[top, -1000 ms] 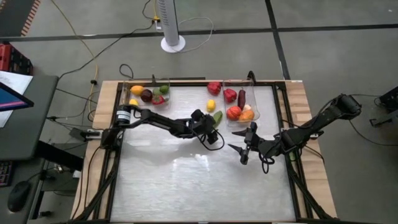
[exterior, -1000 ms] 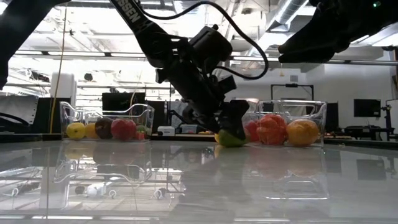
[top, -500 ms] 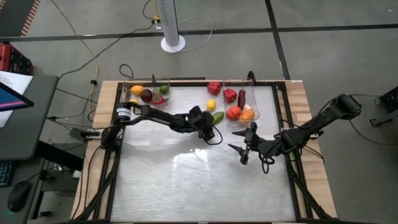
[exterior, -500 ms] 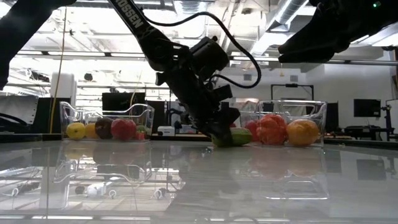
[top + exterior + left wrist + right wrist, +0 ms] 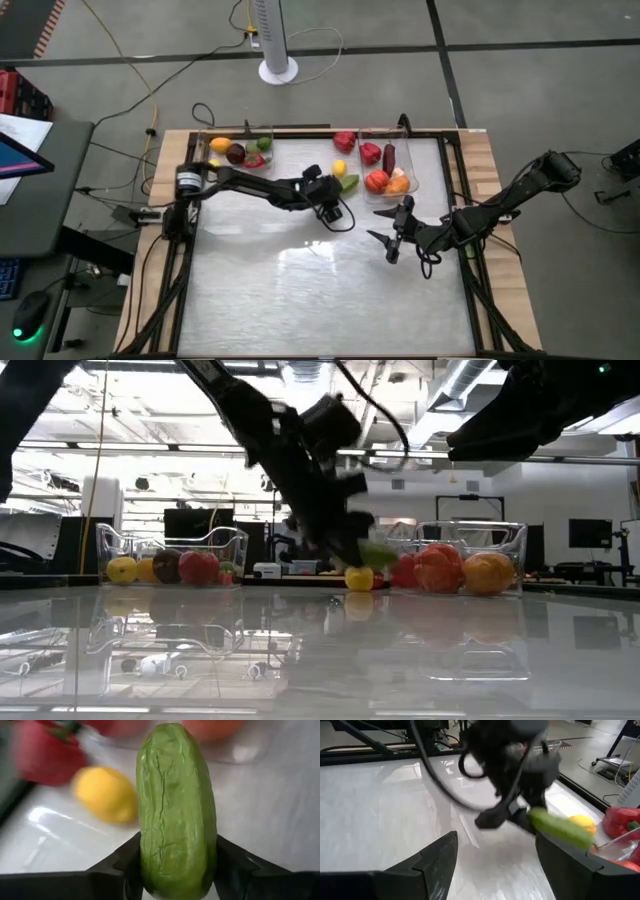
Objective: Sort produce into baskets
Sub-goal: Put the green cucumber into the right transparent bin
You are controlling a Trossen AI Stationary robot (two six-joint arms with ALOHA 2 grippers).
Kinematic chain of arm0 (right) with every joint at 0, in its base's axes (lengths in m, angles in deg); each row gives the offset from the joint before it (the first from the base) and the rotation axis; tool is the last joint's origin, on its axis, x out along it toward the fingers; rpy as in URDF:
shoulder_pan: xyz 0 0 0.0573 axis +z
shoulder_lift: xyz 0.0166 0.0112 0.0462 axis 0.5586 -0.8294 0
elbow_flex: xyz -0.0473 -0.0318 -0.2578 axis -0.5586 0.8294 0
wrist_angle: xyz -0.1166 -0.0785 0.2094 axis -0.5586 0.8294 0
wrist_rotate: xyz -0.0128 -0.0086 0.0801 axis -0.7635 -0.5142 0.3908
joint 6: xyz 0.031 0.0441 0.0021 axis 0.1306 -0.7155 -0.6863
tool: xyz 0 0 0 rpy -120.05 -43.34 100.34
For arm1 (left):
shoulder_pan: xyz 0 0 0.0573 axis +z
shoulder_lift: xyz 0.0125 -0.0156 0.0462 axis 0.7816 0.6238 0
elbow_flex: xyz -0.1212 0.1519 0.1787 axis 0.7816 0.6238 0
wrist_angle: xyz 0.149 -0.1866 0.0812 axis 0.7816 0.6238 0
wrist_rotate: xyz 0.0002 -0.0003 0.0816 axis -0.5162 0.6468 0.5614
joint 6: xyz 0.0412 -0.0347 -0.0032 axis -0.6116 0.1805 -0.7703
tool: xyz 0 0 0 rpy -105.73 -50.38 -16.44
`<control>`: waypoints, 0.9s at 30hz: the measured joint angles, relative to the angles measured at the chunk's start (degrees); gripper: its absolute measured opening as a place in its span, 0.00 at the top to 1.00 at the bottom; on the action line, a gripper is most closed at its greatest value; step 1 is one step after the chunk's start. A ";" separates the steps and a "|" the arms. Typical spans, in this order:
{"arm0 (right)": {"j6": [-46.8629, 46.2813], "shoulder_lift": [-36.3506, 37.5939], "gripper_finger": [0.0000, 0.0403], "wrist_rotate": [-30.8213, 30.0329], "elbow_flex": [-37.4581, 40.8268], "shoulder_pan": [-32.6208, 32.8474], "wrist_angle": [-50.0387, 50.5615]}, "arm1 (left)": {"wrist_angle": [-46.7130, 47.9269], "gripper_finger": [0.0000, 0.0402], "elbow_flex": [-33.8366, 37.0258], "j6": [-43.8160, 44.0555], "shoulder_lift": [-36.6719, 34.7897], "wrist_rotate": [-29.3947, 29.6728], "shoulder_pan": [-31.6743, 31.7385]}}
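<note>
My left gripper point(image 5: 340, 190) is shut on a green cucumber point(image 5: 175, 805), which hangs above the table near the right basket point(image 5: 412, 172). Below it a yellow lemon point(image 5: 359, 578) lies on the table, and a red pepper point(image 5: 345, 141) lies by the far edge. The left basket point(image 5: 203, 150) holds a lemon, a dark fruit, a red piece and a green one. In the right basket I see red and orange produce and a dark eggplant point(image 5: 389, 158). My right gripper point(image 5: 386, 244) stands open at mid-table, with nothing between its fingers. My left gripper pinches the cucumber's two long sides point(image 5: 175, 867) between its two fingers point(image 5: 125, 862), at the end nearest the wrist. The fingers come slanting from the table's near left and lie along the cucumber. It sticks out past the fingertips point(image 5: 560, 830), lifted clear of the table.
The two clear baskets stand along the far edge, left basket point(image 5: 235, 545) and right basket point(image 5: 512, 540). A white fan base point(image 5: 278, 70) stands on the floor beyond the table. The near half of the glossy table point(image 5: 320, 290) carries nothing I can see.
My left gripper has shut on the cucumber, which lay on the table, and has lifted it clear, drawing back a little toward the far edge. The lemon behind it now shows in the low view. My right arm has kept still.
</note>
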 joint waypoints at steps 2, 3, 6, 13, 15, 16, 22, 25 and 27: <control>0.02 0.00 0.27 -0.12 0.00 0.00 0.00 | 3.62 0.58 0.00 -0.58 -2.89 2.88 -0.27; 0.01 0.00 0.27 -0.51 0.00 0.01 -0.03 | 5.06 0.58 -0.02 -0.74 -4.32 4.13 -0.44; 0.02 0.00 0.27 -2.47 -0.01 0.11 -0.10 | 7.45 0.58 -0.01 -0.05 -8.37 7.43 -0.82; 1.14 0.00 0.27 -9.55 -0.04 2.02 -2.35 | -8.00 0.57 -0.07 -3.77 -9.44 -0.87 -1.08; 2.38 0.00 0.27 -11.83 -0.07 2.83 -3.82 | -14.04 0.57 -0.27 -4.33 -7.59 -4.86 -0.19; 2.86 0.00 0.27 -12.88 -0.07 3.34 -4.50 | -14.15 0.57 -0.92 -3.82 -6.55 -6.62 0.46; 4.06 0.22 0.27 -17.79 -0.11 5.75 -4.69 | -10.32 0.55 -11.57 -2.39 1.85 -12.63 4.45; 4.06 0.22 0.27 -18.47 -0.11 6.51 -4.01 | -7.01 0.49 -15.77 -5.45 4.87 -13.71 4.59; 4.08 0.22 0.27 -19.01 -0.09 6.86 -3.72 | -6.19 0.42 -17.09 -6.36 5.76 -15.31 4.59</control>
